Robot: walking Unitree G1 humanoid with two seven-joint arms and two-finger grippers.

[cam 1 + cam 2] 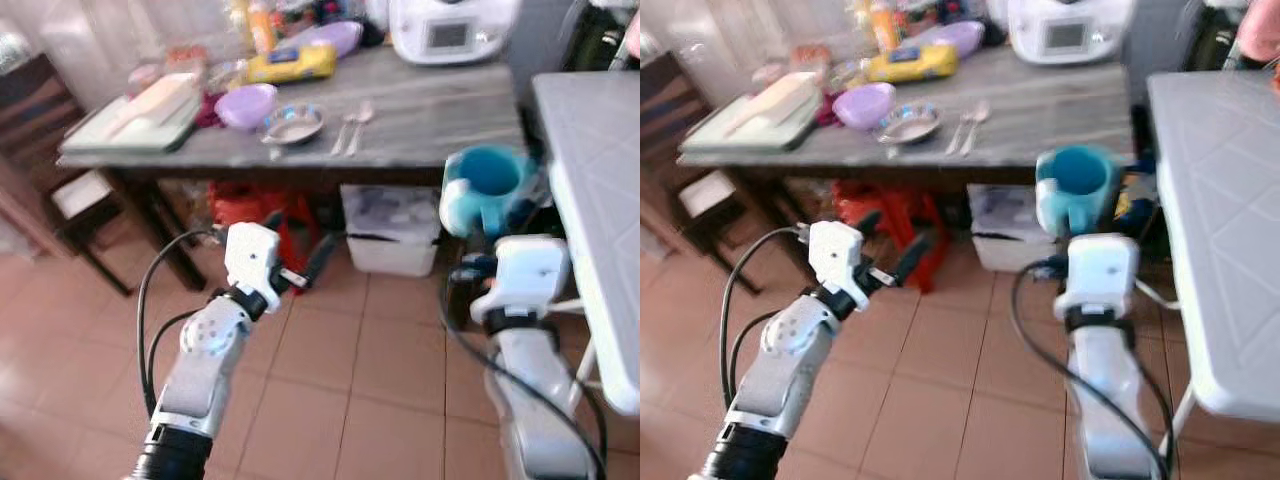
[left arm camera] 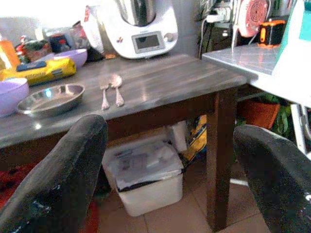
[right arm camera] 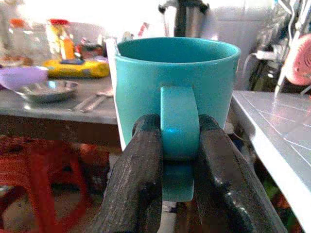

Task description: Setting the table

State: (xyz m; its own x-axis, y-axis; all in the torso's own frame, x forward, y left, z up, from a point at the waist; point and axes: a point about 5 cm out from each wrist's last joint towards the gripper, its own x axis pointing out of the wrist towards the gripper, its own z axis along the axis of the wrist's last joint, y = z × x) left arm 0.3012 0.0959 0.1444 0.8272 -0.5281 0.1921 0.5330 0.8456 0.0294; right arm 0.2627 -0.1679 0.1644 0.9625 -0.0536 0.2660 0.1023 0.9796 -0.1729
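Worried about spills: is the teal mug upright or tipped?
Upright: the teal mug has its rim level and mouth up, with the right pincer clamped on its handle.

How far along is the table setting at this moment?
Early stage. Done: the teal mug is picked up, the right gripper clamped on its handle and held upright in the air beside the white table. In hand: carrying it; the left gripper is open and empty. Left: the white table's visible surface is bare of tableware, while the metal bowl, fork and spoon still lie on the grey wooden table.
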